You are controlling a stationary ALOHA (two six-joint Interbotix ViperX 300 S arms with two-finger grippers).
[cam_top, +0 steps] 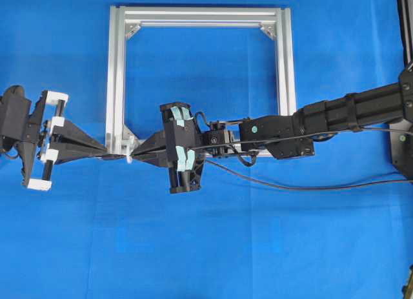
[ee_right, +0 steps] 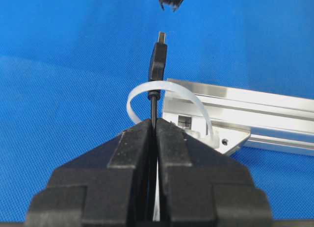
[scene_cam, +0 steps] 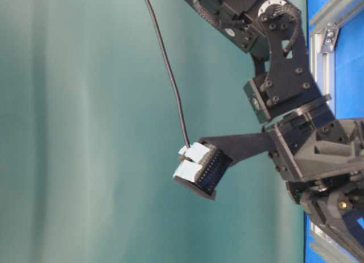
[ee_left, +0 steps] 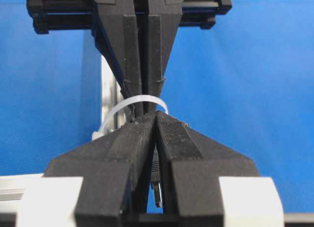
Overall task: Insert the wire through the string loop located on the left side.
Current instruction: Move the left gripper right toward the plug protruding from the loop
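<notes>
The wire (ee_right: 153,107) is a thin black cable, and my right gripper (ee_right: 154,121) is shut on it just behind the plug (ee_right: 158,60). The plug sticks out through the whitish string loop (ee_right: 136,91), pale tip pointing away. The loop hangs at the silver frame's near left corner (cam_top: 129,157). My left gripper (ee_left: 154,114) faces the right one from the other side of the loop (ee_left: 142,98), fingers shut together. The plug (ee_left: 157,188) shows through the slit between them, lower down. In the right wrist view the left fingertips (ee_right: 169,0) stay clear of the plug's tip.
The silver aluminium frame (cam_top: 116,79) lies flat on the blue cloth, its near bar under the right arm. Behind the right gripper (cam_top: 141,154) the slack wire (cam_top: 290,186) trails off to the right across the cloth. The left gripper (cam_top: 105,152) sits outside the frame's left post.
</notes>
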